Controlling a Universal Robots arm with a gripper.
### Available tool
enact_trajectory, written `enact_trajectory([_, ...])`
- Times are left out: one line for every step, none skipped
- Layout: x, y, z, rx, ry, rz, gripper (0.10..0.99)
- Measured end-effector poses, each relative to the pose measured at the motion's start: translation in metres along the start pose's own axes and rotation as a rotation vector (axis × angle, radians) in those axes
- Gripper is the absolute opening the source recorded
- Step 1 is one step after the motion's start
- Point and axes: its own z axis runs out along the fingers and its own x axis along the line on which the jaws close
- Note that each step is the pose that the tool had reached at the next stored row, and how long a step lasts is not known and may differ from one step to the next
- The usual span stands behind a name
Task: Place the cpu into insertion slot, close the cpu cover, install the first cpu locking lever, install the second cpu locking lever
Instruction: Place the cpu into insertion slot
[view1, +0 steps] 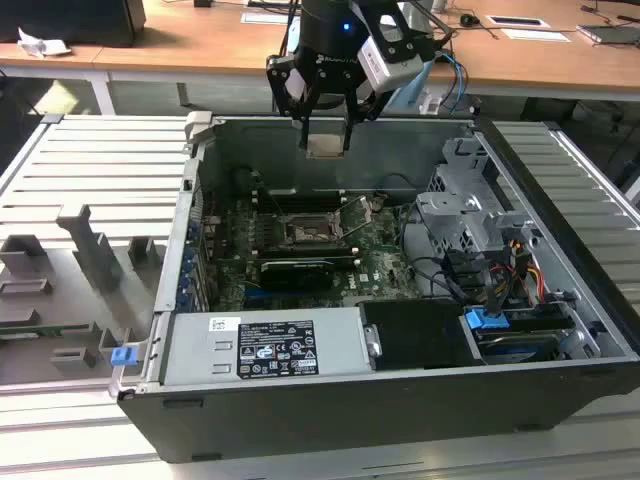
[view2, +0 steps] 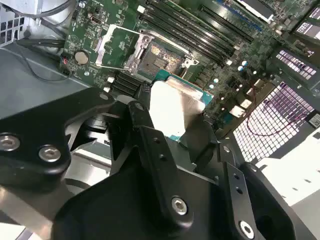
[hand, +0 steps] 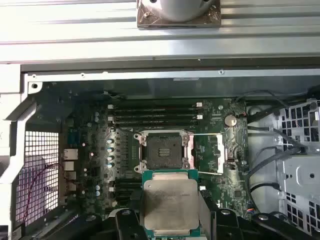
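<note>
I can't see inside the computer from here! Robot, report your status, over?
Gripper shut on cpu, above the open case. Insertion slot empty, cpu cover open. Nothing over the slot.

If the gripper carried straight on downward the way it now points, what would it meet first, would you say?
Probably the open socket, or the green board just beside it. The gripper, shut on the chip, hangs above the case with nothing visible between; depth is unclear.
</note>
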Motion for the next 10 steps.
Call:
enact_trajectory([-0.0001,0.0,0.0,0.0,-0.0006,0.007,0.525])
enact_trajectory([0.0,0.0,0.0,-0.001,-0.0031,0.035,0.525])
enact_trajectory([0.0,0.0,0.0001,-0.001,-0.0053,0.06,0.525])
enact_trajectory([0.0,-0.0001,0.0007,-0.001,-0.0067,0.076,0.525])
enact_trajectory([0.0,-0.0001,0.0015,-0.001,-0.0069,0.079,0.525])
enact_trajectory([-0.0001,-0.0002,0.0024,-0.001,-0.0069,0.08,0.525])
enact_trajectory([-0.0001,-0.0003,0.0029,-0.001,-0.0069,0.08,0.525])
enact_trajectory([-0.0001,-0.0003,0.0033,-0.001,-0.0068,0.08,0.525])
enact_trajectory([-0.0001,-0.0003,0.0036,-0.001,-0.0068,0.08,0.525])
enact_trajectory([-0.0001,-0.0003,0.0037,-0.001,-0.0068,0.08,0.525])
